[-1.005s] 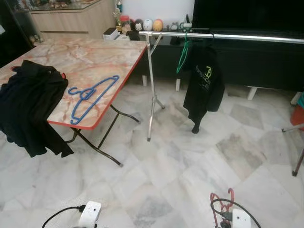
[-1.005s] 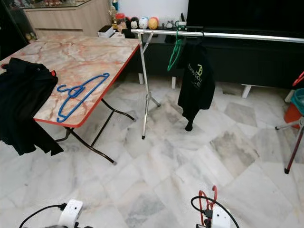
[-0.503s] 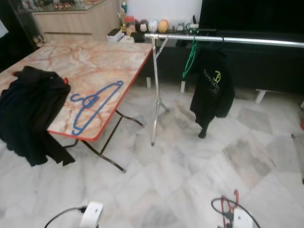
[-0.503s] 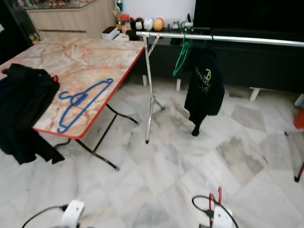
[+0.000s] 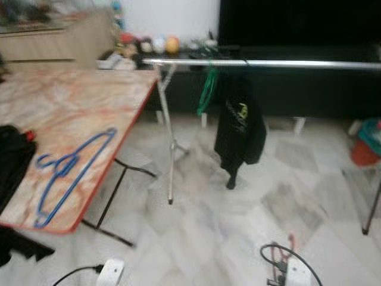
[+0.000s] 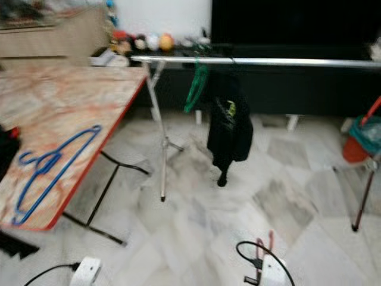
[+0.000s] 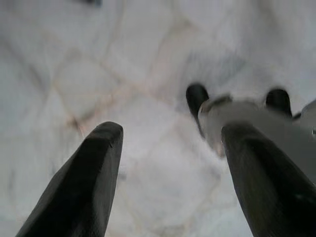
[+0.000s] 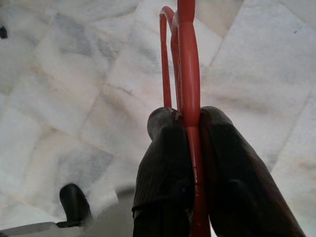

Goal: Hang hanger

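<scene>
My right gripper (image 8: 190, 128) is shut on a red hanger (image 8: 186, 64), held low over the marble floor; its red loop (image 5: 290, 244) pokes up by my right wrist at the bottom of the head view. A silver clothes rail (image 5: 268, 63) crosses the room ahead, carrying a green hanger (image 5: 207, 89) and a black garment (image 5: 238, 128). A blue hanger (image 5: 68, 173) lies on the marble-top table (image 5: 71, 113) to my left. My left gripper (image 7: 168, 148) hangs open over the floor, nothing between its fingers.
Black clothing (image 5: 12, 161) drapes over the table's near edge. The rail's leg (image 5: 169, 149) stands beside the table. An orange bucket (image 5: 363, 149) and another stand leg (image 5: 372, 205) are at the right. A dark TV unit (image 5: 309, 36) lines the back wall.
The head camera has swung right and blurred: table and rail have shifted left in view, and the orange bucket has come in. The red hanger stays in my right gripper.
</scene>
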Controlling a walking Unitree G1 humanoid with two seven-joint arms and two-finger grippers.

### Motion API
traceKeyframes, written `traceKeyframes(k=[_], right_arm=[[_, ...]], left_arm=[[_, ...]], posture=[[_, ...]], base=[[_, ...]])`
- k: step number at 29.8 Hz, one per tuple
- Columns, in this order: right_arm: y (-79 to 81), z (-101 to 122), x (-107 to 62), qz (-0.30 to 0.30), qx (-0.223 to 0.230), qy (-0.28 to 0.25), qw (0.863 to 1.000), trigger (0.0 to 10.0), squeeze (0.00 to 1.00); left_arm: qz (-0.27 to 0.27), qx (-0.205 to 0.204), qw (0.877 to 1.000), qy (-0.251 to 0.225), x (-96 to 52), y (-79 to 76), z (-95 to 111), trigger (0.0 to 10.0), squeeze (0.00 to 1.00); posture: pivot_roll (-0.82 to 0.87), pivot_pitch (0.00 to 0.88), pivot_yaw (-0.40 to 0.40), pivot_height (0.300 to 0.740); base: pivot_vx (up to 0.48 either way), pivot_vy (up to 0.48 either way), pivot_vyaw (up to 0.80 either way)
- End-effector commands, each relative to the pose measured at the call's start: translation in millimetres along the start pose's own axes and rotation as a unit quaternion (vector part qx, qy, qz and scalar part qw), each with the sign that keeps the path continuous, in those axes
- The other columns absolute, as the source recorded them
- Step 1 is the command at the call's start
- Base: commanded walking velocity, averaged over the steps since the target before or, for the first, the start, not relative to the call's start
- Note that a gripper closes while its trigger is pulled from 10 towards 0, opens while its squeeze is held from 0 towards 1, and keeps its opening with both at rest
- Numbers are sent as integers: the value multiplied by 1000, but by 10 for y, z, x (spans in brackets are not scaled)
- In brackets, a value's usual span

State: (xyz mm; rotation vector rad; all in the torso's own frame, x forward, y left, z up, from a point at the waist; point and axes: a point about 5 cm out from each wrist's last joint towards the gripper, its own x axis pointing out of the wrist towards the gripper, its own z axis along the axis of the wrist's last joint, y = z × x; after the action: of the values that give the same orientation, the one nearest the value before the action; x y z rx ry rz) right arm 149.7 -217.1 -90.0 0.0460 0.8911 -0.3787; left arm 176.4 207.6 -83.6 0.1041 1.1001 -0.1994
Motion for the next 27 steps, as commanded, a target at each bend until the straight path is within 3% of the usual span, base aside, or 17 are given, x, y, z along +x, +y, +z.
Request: traceKeyframes(k=[1,9,14,27], right_arm=[[-83,-47,-6,-9,1,11,1000,10000,0],[-124,-109,-14,-9,0,32,999,10000,0],[-117,-129,-20,-7,6,35,999,10000,0],[-102,-80,-9,-1,15,23,1000,10000,0]], left_arm=[[-1,3,1000,-6,9,-27,21,10000,0],[4,3,1000,-6,9,-25,16,10000,0],[7,-2,1000,-8,8,-17,18,10000,0],[12,-5,1000,-7,3,1,4,10000,0]], posture=[[-83,0,67,740],[-76,0,64,740],[-74,0,64,740],[-81,0,64,740]], base=[[386,0,0],[386,0,0],[386,0,-669],[388,0,0]])
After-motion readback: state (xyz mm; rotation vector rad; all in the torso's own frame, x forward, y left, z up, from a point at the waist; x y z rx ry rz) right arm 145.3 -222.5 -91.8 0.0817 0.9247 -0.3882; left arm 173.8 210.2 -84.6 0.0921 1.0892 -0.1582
